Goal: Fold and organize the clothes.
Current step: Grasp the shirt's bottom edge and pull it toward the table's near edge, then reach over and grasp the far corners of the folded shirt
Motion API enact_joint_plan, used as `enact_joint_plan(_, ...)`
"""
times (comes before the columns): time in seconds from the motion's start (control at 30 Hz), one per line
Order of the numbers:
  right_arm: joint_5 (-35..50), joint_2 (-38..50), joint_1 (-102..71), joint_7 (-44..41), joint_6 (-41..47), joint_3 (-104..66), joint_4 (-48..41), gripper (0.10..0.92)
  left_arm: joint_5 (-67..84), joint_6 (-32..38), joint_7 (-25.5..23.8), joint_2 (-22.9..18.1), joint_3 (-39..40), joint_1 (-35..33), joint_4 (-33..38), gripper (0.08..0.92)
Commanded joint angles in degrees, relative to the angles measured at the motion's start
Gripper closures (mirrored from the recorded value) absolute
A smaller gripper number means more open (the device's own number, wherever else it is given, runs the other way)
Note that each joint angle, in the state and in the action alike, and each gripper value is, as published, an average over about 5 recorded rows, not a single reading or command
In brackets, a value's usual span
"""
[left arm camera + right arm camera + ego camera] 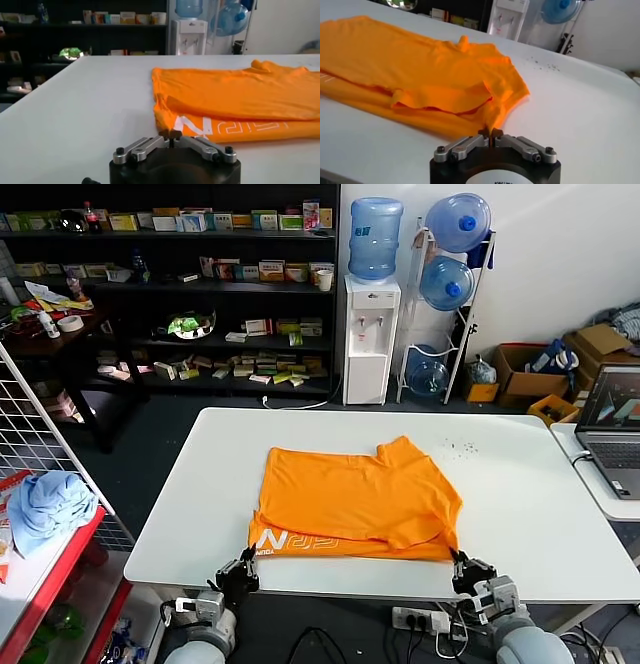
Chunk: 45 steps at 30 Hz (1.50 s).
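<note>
The orange T-shirt (355, 502) is laid flat in the middle of the white counter (520, 484). It is folded over once, and white letters (300, 541) can be seen along its front edge. The left gripper (238, 573) is held at the counter's near edge, with its jaws closed tight on the shirt's corner. The right gripper (470, 572) is held by the other front corner, and its jaws are closed on the cloth too.
</note>
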<state>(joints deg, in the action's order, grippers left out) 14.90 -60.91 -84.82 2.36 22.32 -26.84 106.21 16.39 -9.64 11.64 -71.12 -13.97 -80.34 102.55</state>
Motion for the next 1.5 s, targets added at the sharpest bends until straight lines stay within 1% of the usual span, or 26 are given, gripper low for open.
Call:
enact_joint_plan(0.03, -0.21, 0.52, -5.50, 0.04, 0.53, -0.79, 3.85, 0.847, -0.57, 0.01, -0.06, 0.66, -0.04, -3.92, 4.01, 0.896)
enact_joint_plan(0.13, -0.04, 1.09, -6.57, 0.17, 1.34, -1.25, 5.51, 0.762, -0.52, -0.18, 0.09, 0.90, -0.05, -4.74, 5.07, 0.849)
enact_joint_plan(0.3, 0.78, 1.99, -7.50, 0.76, 2.28, -1.86, 9.14, 0.615, 0.06, -1.08, 0.57, 1.81, 0.03, -5.80, 7.32, 0.706)
enact_joint_plan(0.43, 2.93, 3.55, -5.95, 1.82, -0.67, -2.21, 11.48, 0.502, -0.27, -0.89, 0.73, 2.91, -0.28, -5.08, 8.66, 0.593)
enact_joint_plan(0.53, 5.36, 5.22, -1.88, 2.44, -3.66, -2.24, 10.24, 0.416, -0.49, -0.18, 0.40, 4.41, -0.34, -2.40, 8.91, 0.507)
enact_joint_plan(0.6, 7.44, 6.33, 2.10, 2.48, -4.51, -1.99, 7.72, 0.355, 0.04, 0.26, 0.30, 5.42, -0.03, 0.29, 8.48, 0.446)
enact_joint_plan(0.7, 11.49, 7.64, 9.17, 2.09, -4.00, -0.78, 3.04, 0.272, 1.81, 0.73, 0.27, 6.90, 1.42, 4.95, 6.81, 0.359)
enact_joint_plan(0.8, 15.36, 8.14, 16.15, 1.14, -1.74, 0.94, -1.68, 0.218, 4.16, 0.98, 0.28, 8.01, 3.54, 10.10, 3.23, 0.273)
enact_joint_plan(0.9, 18.28, 8.27, 22.27, 0.40, 0.96, 2.51, -6.35, 0.205, 7.04, 0.94, 0.53, 8.30, 5.37, 15.65, -1.75, 0.205)
enact_joint_plan(0.97, 19.76, 8.23, 25.73, -0.17, 2.70, 3.27, -9.06, 0.203, 8.93, 0.72, 0.64, 8.20, 6.72, 19.66, -5.37, 0.184)
enact_joint_plan(1.17, 20.44, 7.24, 35.31, -4.85, 7.81, 5.86, -18.56, 0.203, 13.02, -0.59, 0.66, 6.36, 11.05, 30.76, -15.80, 0.177)
enact_joint_plan(1.33, 17.31, 5.04, 41.99, -7.93, 8.24, 8.45, -27.86, 0.203, 14.88, -2.27, -0.25, 3.22, 13.77, 38.26, -25.25, 0.177)
enact_joint_plan(1.5, 14.07, 3.47, 45.69, -11.26, 7.11, 9.84, -34.47, 0.203, 14.65, -3.43, -1.78, 0.17, 14.99, 43.82, -34.26, 0.177)
